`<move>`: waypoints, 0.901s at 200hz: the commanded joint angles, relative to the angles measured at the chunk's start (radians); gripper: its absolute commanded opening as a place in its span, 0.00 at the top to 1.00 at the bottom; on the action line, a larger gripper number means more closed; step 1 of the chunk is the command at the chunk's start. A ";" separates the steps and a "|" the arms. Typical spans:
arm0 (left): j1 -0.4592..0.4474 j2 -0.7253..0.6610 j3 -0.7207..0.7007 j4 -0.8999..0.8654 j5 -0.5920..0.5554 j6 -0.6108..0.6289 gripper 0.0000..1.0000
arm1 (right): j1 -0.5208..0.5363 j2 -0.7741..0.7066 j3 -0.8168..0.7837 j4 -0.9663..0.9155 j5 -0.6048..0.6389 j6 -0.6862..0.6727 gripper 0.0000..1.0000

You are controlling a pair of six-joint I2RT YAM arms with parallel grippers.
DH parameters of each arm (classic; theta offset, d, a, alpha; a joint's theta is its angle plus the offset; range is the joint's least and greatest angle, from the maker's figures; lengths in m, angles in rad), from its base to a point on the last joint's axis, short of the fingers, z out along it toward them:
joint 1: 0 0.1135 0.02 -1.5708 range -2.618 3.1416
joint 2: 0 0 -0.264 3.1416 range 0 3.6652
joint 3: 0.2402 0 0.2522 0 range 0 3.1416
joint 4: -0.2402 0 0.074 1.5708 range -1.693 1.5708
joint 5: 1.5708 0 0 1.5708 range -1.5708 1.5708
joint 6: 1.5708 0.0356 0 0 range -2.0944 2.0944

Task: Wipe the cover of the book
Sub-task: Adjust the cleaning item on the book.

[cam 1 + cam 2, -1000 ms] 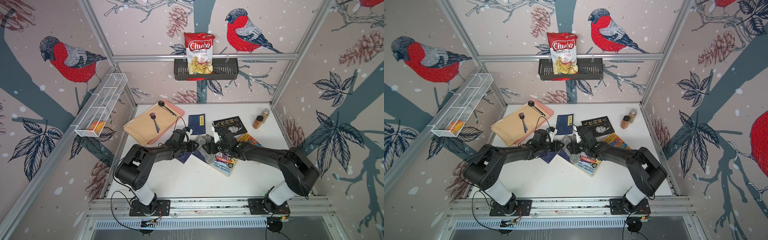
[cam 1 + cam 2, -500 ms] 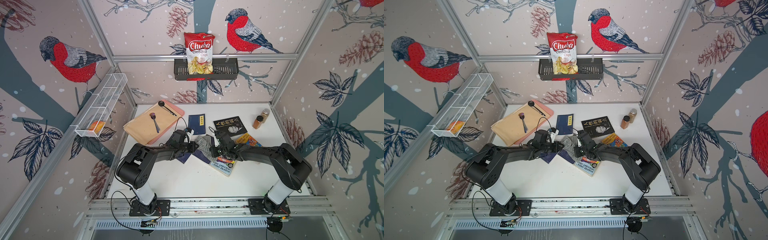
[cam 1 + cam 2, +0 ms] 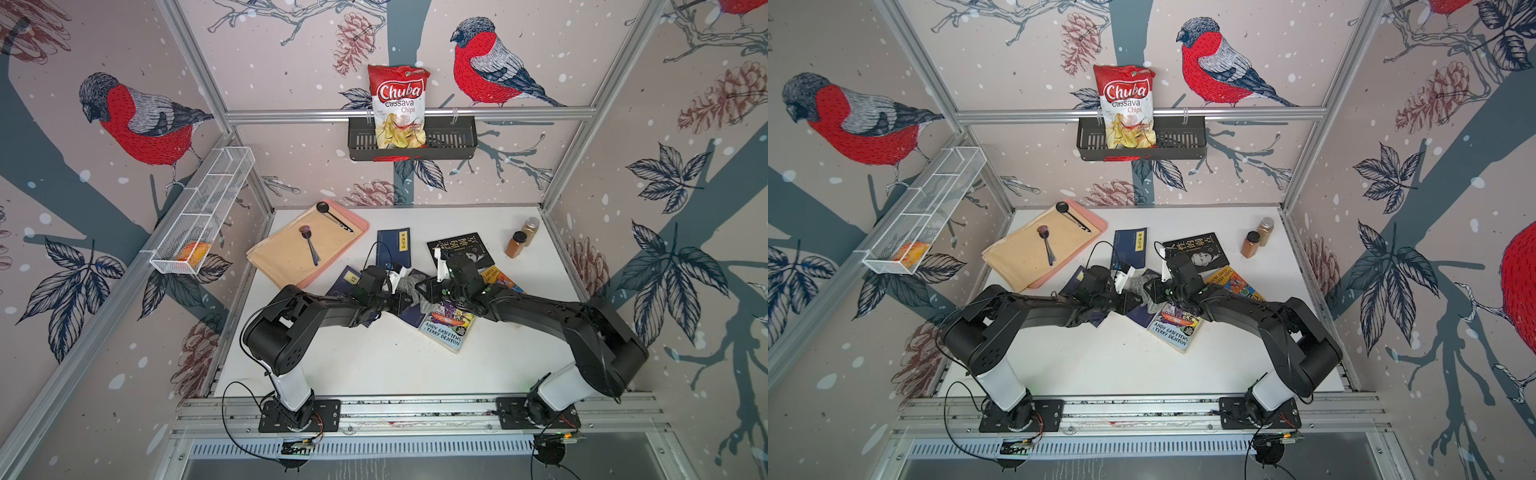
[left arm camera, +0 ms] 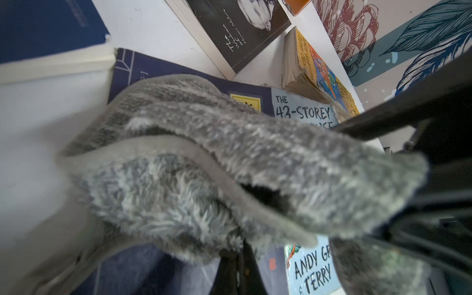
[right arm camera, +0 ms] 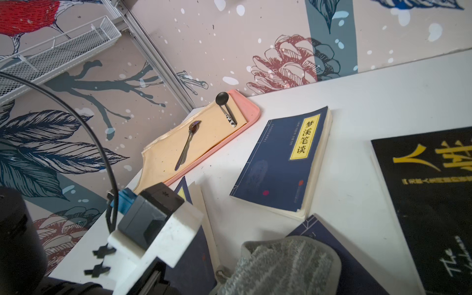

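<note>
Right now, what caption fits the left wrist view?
Fluffy grey cloth fills the frame, dark blue book and black paperback behind.

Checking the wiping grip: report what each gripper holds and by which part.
The left gripper is shut on the grey cloth, at its bunched end nearest that arm. Whether the right gripper grips it cannot be told.

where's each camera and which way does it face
Top views: high over the robot's bases, looking down at the whole table; left arm and right arm show whole, meeting at the grey cloth.
Left wrist: on the left arm, facing across the grey cloth to the black book; part of the right arm shows.
Right wrist: on the right arm, facing the pink tray; the left arm's camera mount shows.
Shared: both wrist views catch the grey cloth and black book.
</note>
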 commanded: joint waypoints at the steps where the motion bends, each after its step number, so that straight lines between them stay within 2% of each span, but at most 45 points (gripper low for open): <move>1: -0.002 0.014 -0.021 0.104 0.020 -0.030 0.97 | 0.003 0.031 0.010 0.056 -0.056 0.017 0.48; 15: -0.001 0.023 -0.027 0.124 0.020 -0.038 0.97 | 0.004 0.056 0.022 0.059 -0.057 0.016 0.41; 38: -0.001 0.036 -0.034 0.147 0.019 -0.050 0.98 | 0.003 0.104 0.048 0.048 -0.047 0.005 0.37; 86: 0.000 0.024 -0.059 0.174 0.011 -0.062 0.97 | 0.002 0.202 0.089 0.043 -0.048 -0.009 0.36; 120: 0.006 -0.011 -0.080 0.163 -0.004 -0.060 0.87 | 0.005 0.260 0.127 0.019 -0.026 -0.021 0.39; 150: 0.011 -0.044 -0.083 0.119 -0.010 -0.056 0.72 | 0.016 0.311 0.165 -0.037 0.010 -0.041 0.48; 180: 0.017 -0.101 -0.082 0.026 -0.042 -0.031 0.60 | 0.021 0.323 0.164 -0.056 0.039 -0.050 0.68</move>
